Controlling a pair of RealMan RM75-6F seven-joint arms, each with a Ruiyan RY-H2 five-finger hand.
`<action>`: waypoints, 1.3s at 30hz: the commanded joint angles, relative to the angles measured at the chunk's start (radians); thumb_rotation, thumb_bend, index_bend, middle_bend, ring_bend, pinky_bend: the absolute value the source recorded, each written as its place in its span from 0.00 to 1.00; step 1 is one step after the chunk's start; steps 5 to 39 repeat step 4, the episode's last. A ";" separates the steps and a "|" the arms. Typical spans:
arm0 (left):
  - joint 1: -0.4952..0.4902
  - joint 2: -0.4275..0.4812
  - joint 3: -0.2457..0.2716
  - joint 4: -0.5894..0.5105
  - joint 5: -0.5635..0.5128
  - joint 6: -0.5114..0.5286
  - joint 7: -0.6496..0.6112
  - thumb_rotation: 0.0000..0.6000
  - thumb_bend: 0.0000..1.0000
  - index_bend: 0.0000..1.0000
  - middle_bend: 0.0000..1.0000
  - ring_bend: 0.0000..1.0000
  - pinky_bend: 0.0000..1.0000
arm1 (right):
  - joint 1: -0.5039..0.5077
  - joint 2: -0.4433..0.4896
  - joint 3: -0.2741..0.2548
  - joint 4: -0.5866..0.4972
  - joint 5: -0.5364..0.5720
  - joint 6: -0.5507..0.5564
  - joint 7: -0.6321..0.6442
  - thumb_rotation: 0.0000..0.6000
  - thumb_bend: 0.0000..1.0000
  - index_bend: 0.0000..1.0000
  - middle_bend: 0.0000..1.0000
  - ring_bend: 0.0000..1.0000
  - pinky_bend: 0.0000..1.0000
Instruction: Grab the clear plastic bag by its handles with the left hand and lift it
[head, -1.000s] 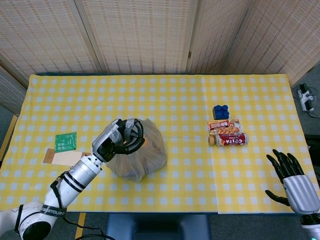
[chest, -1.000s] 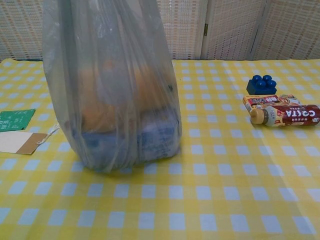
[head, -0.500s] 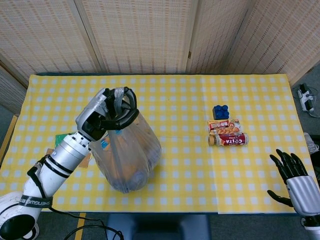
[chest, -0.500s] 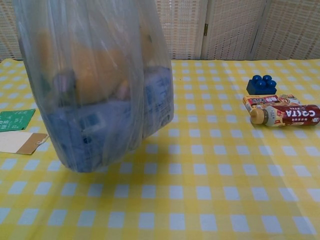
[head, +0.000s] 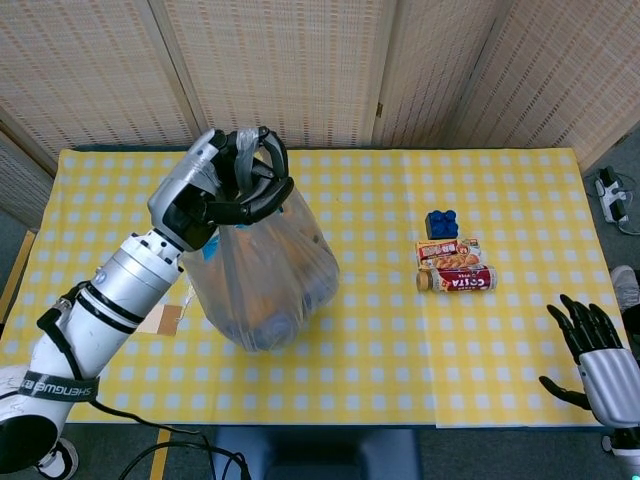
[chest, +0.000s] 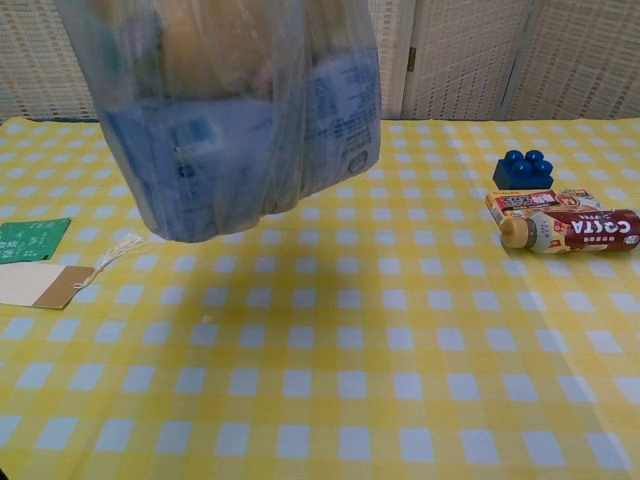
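Note:
My left hand (head: 222, 190) grips the twisted handles of the clear plastic bag (head: 265, 280) and holds it up over the left middle of the yellow checked table (head: 380, 340). In the chest view the clear plastic bag (chest: 235, 120) hangs well above the cloth, with orange items and blue-printed packs showing through it. My right hand (head: 595, 350) hovers at the lower right off the table's corner, fingers spread and holding nothing.
A blue toy brick (head: 441, 222), a snack packet (head: 450, 255) and a Costa bottle (head: 458, 280) lie at the right. A green card (chest: 30, 240) and a tan paper tag (chest: 40, 285) lie at the left, beneath the bag's side.
The left hand has risen with the bag, which has gone from resting on the cloth to hanging clear above it. The right hand has barely moved.

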 joint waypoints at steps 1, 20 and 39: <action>-0.008 -0.018 -0.001 0.008 -0.018 -0.003 0.020 1.00 0.87 0.83 1.00 1.00 1.00 | 0.000 0.001 0.001 0.001 0.002 -0.002 0.002 1.00 0.05 0.00 0.00 0.00 0.00; -0.002 -0.037 0.003 0.013 -0.020 -0.005 0.031 1.00 0.87 0.83 1.00 1.00 1.00 | 0.002 0.001 0.002 0.002 0.003 -0.005 0.003 1.00 0.05 0.00 0.00 0.00 0.00; -0.002 -0.037 0.003 0.013 -0.020 -0.005 0.031 1.00 0.87 0.83 1.00 1.00 1.00 | 0.002 0.001 0.002 0.002 0.003 -0.005 0.003 1.00 0.05 0.00 0.00 0.00 0.00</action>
